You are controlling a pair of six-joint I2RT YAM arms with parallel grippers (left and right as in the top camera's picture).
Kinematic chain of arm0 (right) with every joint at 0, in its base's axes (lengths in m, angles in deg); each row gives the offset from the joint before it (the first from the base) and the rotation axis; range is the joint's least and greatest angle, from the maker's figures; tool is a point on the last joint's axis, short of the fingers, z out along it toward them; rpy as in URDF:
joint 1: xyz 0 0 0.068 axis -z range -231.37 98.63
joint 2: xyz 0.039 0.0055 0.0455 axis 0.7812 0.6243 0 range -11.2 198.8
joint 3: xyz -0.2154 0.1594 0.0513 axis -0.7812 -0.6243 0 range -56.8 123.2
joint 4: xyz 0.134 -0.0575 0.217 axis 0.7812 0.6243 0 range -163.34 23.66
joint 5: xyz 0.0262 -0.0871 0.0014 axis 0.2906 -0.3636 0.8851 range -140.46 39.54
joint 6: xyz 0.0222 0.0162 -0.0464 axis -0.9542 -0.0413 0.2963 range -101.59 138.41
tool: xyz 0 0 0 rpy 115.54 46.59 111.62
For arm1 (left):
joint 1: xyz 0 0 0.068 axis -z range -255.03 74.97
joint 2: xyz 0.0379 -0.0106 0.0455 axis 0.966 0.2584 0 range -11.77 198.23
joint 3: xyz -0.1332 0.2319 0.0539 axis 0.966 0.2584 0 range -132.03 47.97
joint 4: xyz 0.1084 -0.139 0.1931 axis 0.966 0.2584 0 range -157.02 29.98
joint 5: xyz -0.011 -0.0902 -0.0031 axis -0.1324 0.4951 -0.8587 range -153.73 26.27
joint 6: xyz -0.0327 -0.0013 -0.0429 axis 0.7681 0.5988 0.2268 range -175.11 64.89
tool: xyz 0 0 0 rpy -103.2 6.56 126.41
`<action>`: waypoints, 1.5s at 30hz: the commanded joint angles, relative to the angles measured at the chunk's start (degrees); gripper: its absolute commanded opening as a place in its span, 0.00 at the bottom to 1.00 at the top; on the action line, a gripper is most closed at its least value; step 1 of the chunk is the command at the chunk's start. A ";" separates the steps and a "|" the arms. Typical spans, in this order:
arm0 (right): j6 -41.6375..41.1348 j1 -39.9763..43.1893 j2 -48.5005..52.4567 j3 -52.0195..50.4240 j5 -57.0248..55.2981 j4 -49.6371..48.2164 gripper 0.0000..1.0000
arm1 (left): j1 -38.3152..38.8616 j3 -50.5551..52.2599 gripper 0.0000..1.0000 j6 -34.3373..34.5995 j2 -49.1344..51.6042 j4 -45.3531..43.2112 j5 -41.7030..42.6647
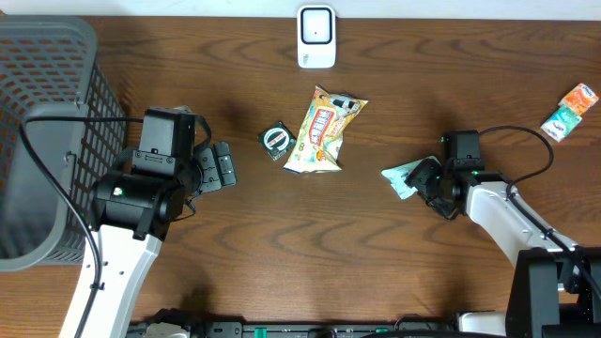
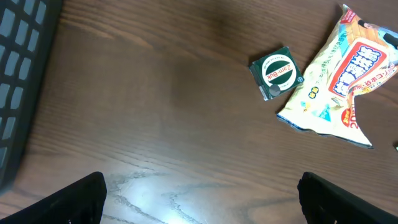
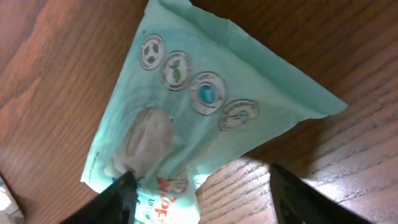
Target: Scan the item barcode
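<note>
Right wrist view alone reveals round emblems (image 3: 206, 93) on the mint packet (image 3: 186, 143), right gripper (image 3: 202, 182) fingers apart astride it. Overhead alone shows the scanner (image 1: 316, 36); left gripper (image 2: 202, 190) gapes wide.

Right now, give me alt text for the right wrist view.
A pale green sachet with four round icons lies on the wooden table, between the right gripper's open fingers; one fingertip overlaps its lower edge, the other stands clear.
</note>
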 commanded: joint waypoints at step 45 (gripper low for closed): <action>19.52 -3.50 -11.69 2.10 0.50 -1.99 0.39 | -0.09 -0.50 0.98 0.52 0.11 -0.02 0.09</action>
